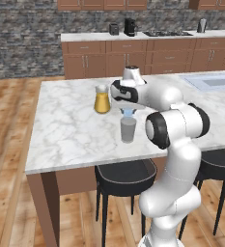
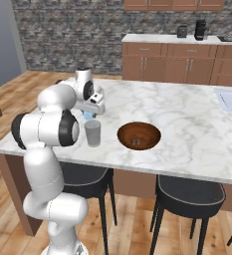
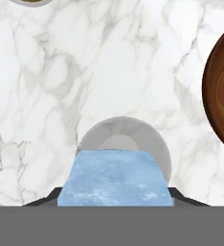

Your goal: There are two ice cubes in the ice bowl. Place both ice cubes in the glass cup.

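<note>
1. Far left of my jaws, well away across the marble counter (image 1: 65, 120), stands the pitcher of orange liquid (image 1: 102, 100). Not my target, I'm leaving it be.
2. Coming across to the middle: the gripper (image 1: 128, 113) hangs over the glass cup (image 1: 128, 129), jaws clamped on an ice cube (image 3: 114, 178). In the hand view that pale blue block sits right between my tips, so this one is definitely in the grip.
3. Here's the relation that counts. The cup lies straight below the jaws, mouth up, its long axis upright and running the same way the gripper points. Looking down the hand, I see its round rim (image 3: 157, 144) peeking out around the top and sides of the cube, so cube and mouth look roughly centred, perhaps with the cup slightly ahead of the jaws.
4. From the right base view the gripper (image 2: 89, 115) sits just above the cup's (image 2: 92, 133) rim, apart from it, not touching as far as I can tell.
5. My call: the cube is narrower than the mouth, so a release from here ought to drop it in. A small drift sideways could clip the rim.
6. Off to the right of the jaws, near the cup, sits the ice bowl (image 2: 139, 135). There's a small pale speck inside, probably the second cube (image 2: 134, 143), though it's too small to be sure.
</note>
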